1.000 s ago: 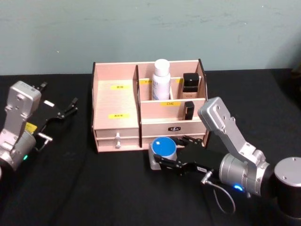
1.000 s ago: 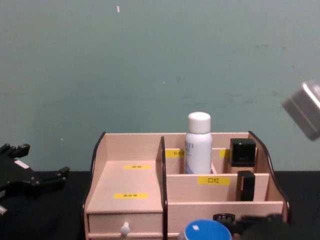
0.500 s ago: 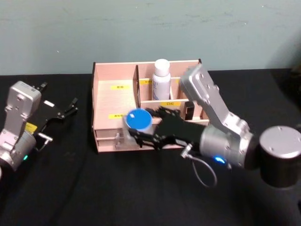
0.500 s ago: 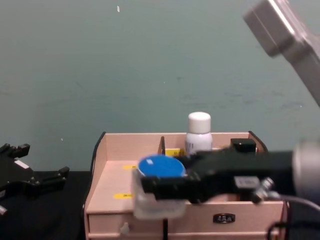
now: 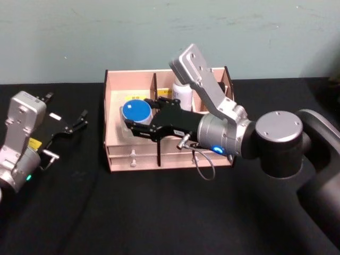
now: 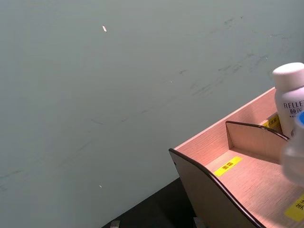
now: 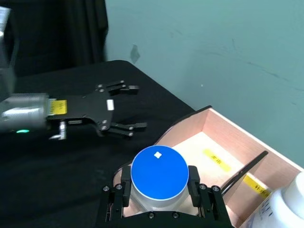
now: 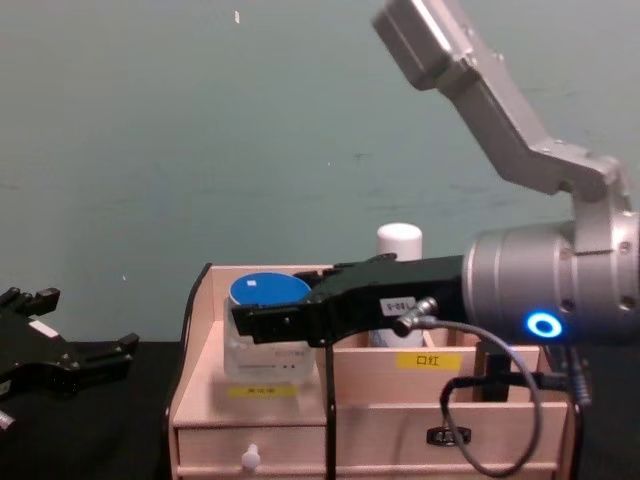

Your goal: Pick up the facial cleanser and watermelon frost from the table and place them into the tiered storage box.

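Blue-lidded jar (image 7: 159, 173) sits pinched by its sides in my right pincer (image 7: 159, 194), over the left compartment of the tiered storage box (image 5: 175, 155), toward its front. It looks light and rigid, with a smooth clear wall, so I'd grip below the lid. Its base and label are hidden, so I can't name the product. My left pincer (image 5: 81, 121) rests spread near the table's left edge.

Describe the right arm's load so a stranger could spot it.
On the black table stands the light wooden tiered storage box. Over its wide left section, the right gripper is shut on a squat clear jar. The jar's flat blue lid sets it apart from the tall white bottle behind.
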